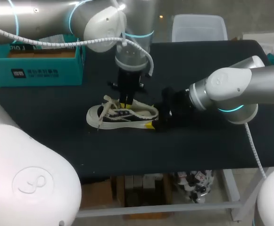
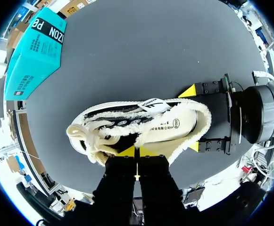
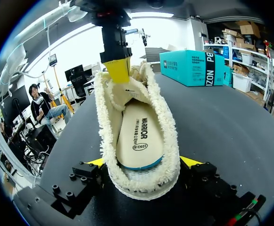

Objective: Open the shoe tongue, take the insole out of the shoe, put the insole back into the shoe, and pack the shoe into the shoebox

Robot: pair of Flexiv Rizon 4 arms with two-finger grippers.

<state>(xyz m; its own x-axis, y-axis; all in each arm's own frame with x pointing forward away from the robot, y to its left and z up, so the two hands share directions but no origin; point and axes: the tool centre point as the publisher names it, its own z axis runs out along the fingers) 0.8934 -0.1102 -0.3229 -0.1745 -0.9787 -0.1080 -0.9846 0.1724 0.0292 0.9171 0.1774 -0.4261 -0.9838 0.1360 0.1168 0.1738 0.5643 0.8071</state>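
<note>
A cream, fleece-lined shoe point(image 1: 122, 115) lies on its sole mid-table, toe to the left. Its insole point(image 3: 139, 136) shows inside the opening. My left gripper point(image 2: 137, 151) comes straight down over the laces. Its yellow tips are pressed together, shut on the shoe tongue point(image 3: 127, 87) at the front of the opening. My right gripper point(image 3: 142, 162) sits low at the heel, one finger against each side, so it is shut on the shoe point(image 2: 141, 125). The teal shoebox point(image 1: 35, 61) stands at the back left, its top open.
The shoebox point(image 2: 33, 52) is well away from both grippers, beyond the toe. The black table point(image 1: 184, 150) stretches in front of and to the right of the shoe, up to its front edge. My right arm point(image 1: 240, 92) lies low over the right side.
</note>
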